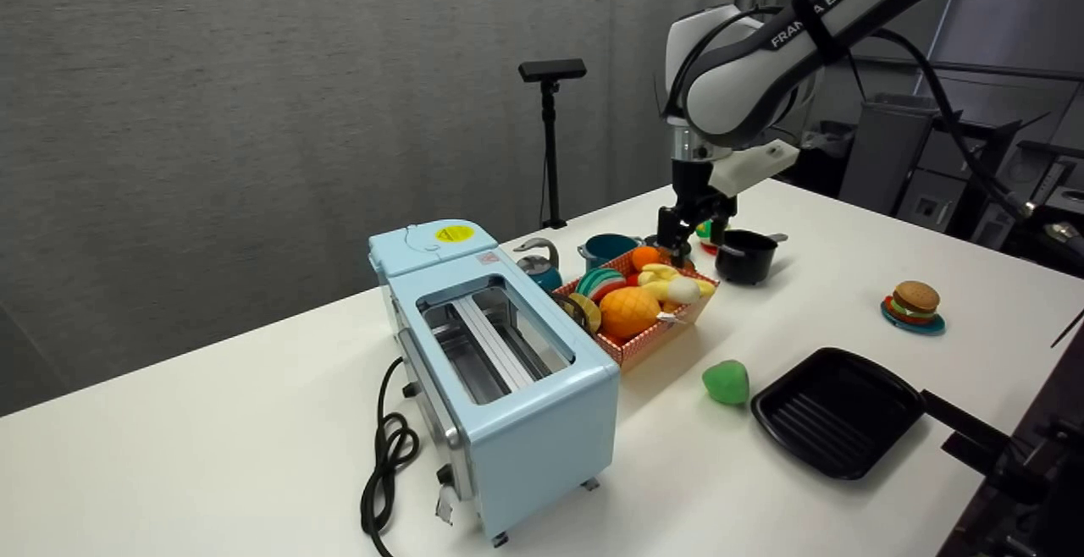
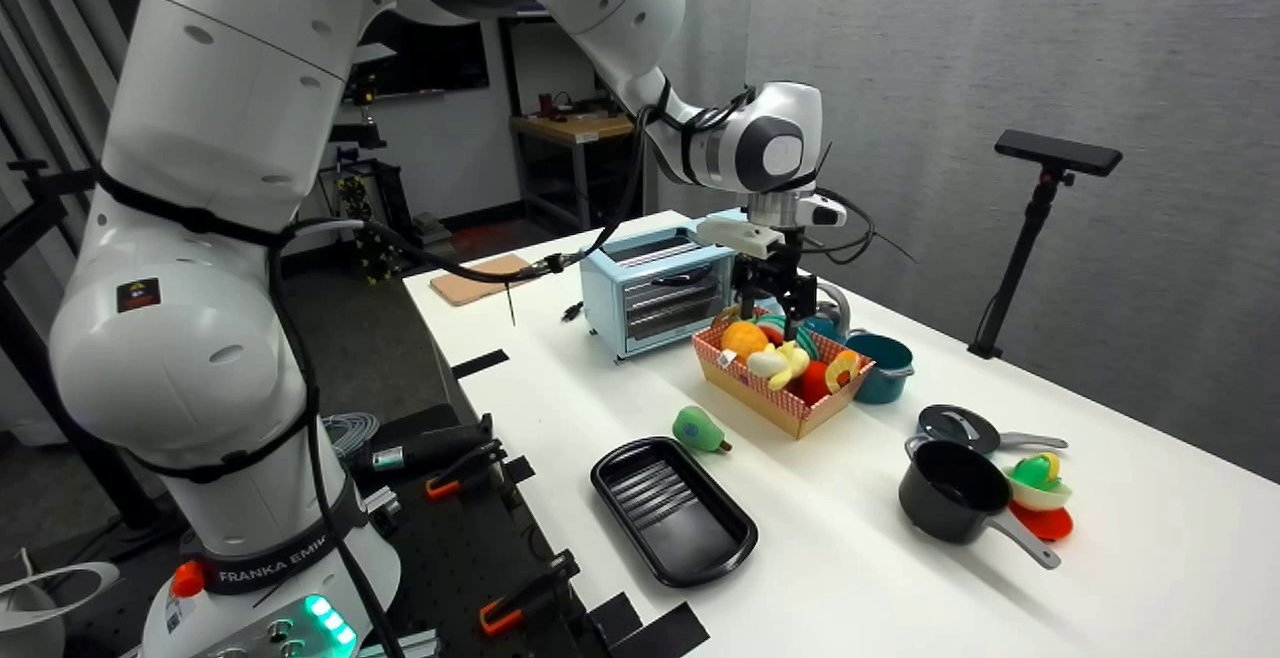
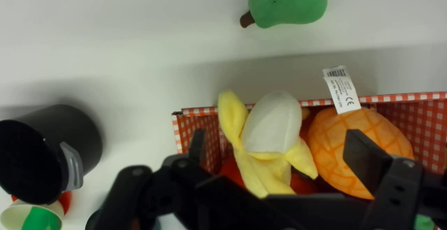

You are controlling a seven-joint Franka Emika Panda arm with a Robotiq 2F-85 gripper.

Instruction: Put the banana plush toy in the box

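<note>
The banana plush toy (image 3: 263, 160) is yellow with a white top and peeled-back flaps. It lies among other plush toys in the red-checkered box (image 3: 408, 97), and its white end overlaps the rim in the wrist view. It also shows in both exterior views (image 1: 656, 283) (image 2: 786, 366), as does the box (image 1: 656, 340) (image 2: 748, 395). My gripper (image 3: 277, 144) is open above the box, its fingers wide apart with nothing held between them. In both exterior views the gripper (image 1: 696, 237) (image 2: 770, 312) points down over the box. The banana's lower end is hidden behind the gripper.
The light-blue toaster (image 1: 542, 438) stands close beside the box. A green plush pear (image 2: 698, 430) and a black pan (image 2: 675, 513) lie on the table. A teal pot (image 2: 881, 368) and a black pot (image 2: 950, 498) stand near the box. A toy burger (image 1: 915, 301) sits farther off.
</note>
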